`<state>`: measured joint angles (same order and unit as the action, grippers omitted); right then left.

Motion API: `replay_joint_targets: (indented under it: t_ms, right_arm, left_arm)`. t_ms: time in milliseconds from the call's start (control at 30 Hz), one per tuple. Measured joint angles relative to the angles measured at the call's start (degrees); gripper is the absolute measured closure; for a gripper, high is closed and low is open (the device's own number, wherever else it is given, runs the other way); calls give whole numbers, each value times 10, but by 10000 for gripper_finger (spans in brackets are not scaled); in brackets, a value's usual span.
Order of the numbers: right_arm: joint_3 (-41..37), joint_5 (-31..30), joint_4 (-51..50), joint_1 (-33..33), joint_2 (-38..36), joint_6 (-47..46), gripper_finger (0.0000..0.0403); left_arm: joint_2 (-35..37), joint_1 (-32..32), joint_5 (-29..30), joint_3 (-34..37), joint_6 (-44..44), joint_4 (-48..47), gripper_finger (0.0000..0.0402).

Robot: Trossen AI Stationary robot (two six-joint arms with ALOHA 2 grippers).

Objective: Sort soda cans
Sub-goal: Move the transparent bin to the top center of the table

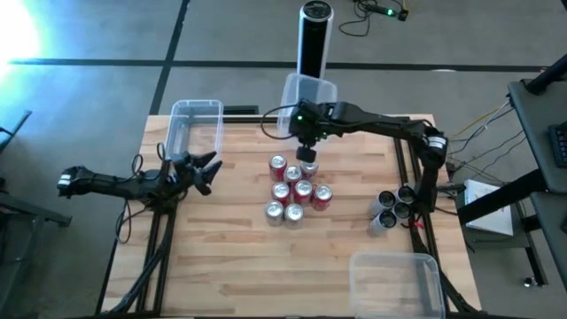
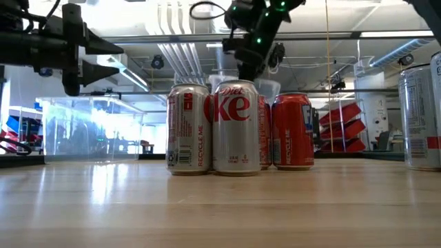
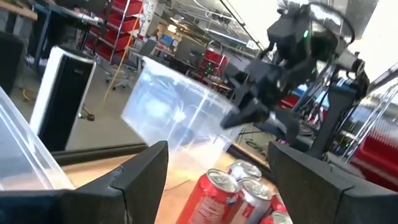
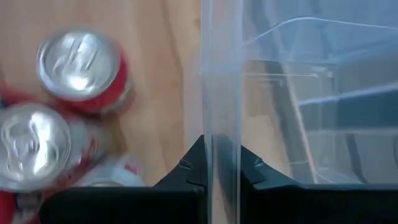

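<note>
Wooden table (image 1: 230, 257): pale butcher-block planks, matte, with the grain running across.

Three clear plastic tubs, rectangular with rounded corners. One tub (image 1: 197, 124) sits at the far left corner, another (image 1: 395, 282) at the near right. The third tub (image 1: 307, 96), at the far edge, is lifted and tilted. Behind it stands a tall black cylinder post (image 1: 313, 40).

Soda cans, all smooth metal cylinders with silver or dark tops:
- red-and-silver cluster (image 1: 295, 190) mid-table, upright and packed close. The low view shows a silver Diet Coke can (image 2: 236, 127) in front, with a silver can on its left and red cans on its right.
- dark cans (image 1: 392, 209), a small group at the right edge (all upright).

Right arm reaches across from the right edge, elbow bent. The right gripper (image 4: 214, 163) is over the far end of the red cluster, pointing down, its fingers pinched tight on the thin wall of the lifted tub.

Left arm is stretched out high above the table from the left edge. The left gripper (image 1: 205, 171) is beside the far-left tub, jaws spread wide and holding nothing, aimed toward the cluster.
</note>
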<state>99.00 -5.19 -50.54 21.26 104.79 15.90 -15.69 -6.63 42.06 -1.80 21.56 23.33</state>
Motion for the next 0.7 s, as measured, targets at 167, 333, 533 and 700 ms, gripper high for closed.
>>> replay_joint_targets:
  t_ms: [167,333,533,700]
  right_arm:
    - [0,51,-1,-5,21,29,387]
    - [0,55,1,-14,22,51,387]
    - [0,56,1,-15,22,44,387]
    - [-1,55,-2,-27,22,16,387]
  left_arm:
    - [-8,0,-11,0,67,-5,141]
    - [-29,0,-12,0,95,-10,141]
    - [-47,0,-12,0,100,-5,141]
    - [-51,0,-12,0,116,4,141]
